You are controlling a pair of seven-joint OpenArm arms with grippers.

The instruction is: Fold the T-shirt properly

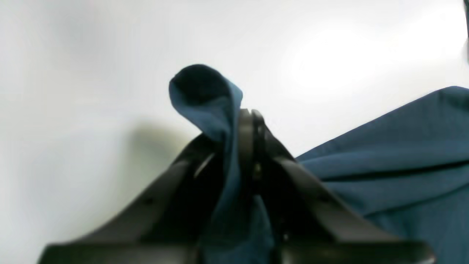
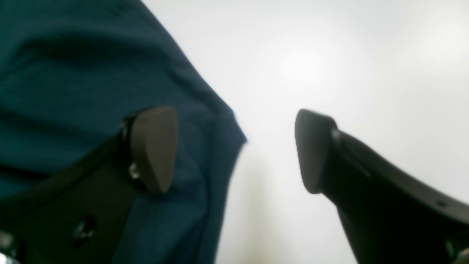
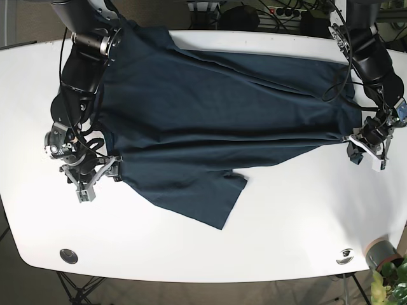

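With the left pincer (image 1: 249, 121) pinching a shirt (image 3: 210, 121) corner, the spread right pincer (image 2: 234, 150) is best pressed together on its own corner before both are lifted.

A white table (image 3: 292, 222) with rounded corners stands on a brownish floor (image 3: 25, 25). Cables (image 3: 280, 13) crowd its far edge; a potted plant (image 3: 391, 279) sits by its near right corner.

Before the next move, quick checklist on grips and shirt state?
1. Left hand shut on T-shirt fabric: ok.
2. Right hand gripping the shirt: not ok, it is open, one finger over the cloth edge, one over bare table.
3. Shirt fully on the table: not ok, it reaches past the far edge in the base view.
4. Shirt flat: not ok, creased, lower flap skewed.
5. Left grip is on a corner: cannot tell.
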